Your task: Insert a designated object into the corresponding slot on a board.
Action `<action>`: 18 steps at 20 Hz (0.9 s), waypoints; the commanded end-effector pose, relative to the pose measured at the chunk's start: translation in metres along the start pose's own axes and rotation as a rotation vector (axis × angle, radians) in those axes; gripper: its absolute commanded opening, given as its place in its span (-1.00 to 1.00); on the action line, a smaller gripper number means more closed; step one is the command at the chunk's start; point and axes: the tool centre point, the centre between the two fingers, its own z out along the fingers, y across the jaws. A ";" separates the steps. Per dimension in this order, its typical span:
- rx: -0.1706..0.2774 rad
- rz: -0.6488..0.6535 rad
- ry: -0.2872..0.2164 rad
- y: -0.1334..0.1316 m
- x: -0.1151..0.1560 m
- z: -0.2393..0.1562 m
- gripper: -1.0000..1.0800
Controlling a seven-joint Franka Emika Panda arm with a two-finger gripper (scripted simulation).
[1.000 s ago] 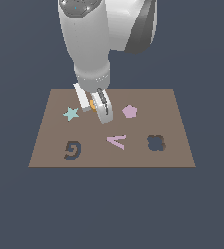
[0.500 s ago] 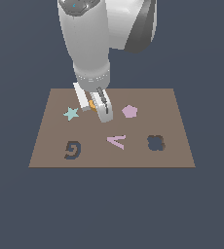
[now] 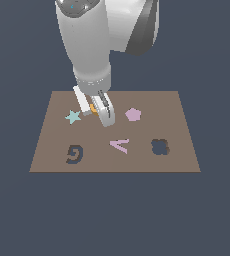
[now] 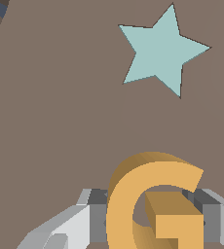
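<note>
Pincer (image 3: 94,111) clamps orange spiral (image 4: 155,204) (upright G) | beside star (image 4: 161,50)

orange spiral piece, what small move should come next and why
Probably a short sideways move left and toward the camera. The gripper is down at the board with its fingers on either side of the orange spiral piece, seemingly closed on it. The spiral slot lies nearer the camera, past the teal star, so the piece likely needs to travel there.
</note>
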 end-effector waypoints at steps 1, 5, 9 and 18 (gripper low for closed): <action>0.000 -0.025 0.000 -0.001 0.004 0.000 -1.00; 0.000 -0.085 0.000 -0.003 0.014 -0.001 -1.00; 0.000 -0.166 0.000 -0.007 0.027 -0.001 -1.00; 0.001 -0.431 0.001 -0.028 0.067 -0.003 -1.00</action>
